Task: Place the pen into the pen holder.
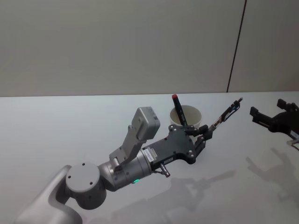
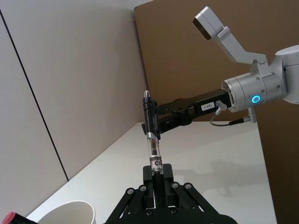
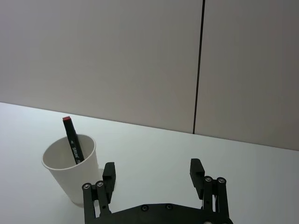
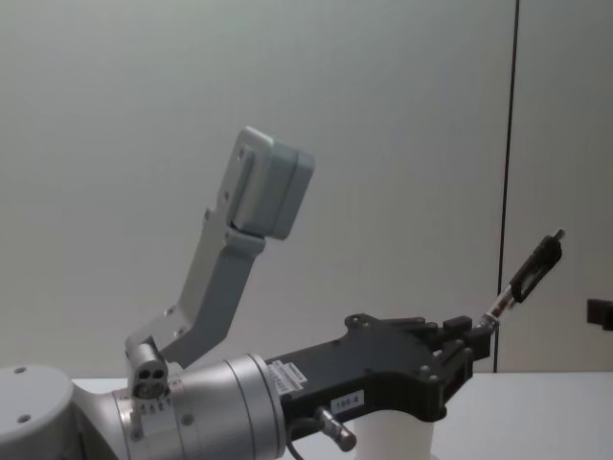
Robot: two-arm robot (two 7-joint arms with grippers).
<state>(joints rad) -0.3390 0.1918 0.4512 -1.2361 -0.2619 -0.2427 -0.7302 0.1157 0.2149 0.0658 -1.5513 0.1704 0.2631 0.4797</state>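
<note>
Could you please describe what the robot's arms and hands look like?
The left arm and right arm are silver-grey cylinders, each with a glowing ring and a grey boxy camera on a bracket. The left hand and right hand are black linkages with white labels.

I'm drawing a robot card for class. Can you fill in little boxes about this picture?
Left gripper: shut on the pen, by the pen holder
Pen: tilted upward, not in the holder yet
Pen holder: upright white cup on the table
Inside it: black marker with red end
Right gripper: open, empty, off to the right
</note>
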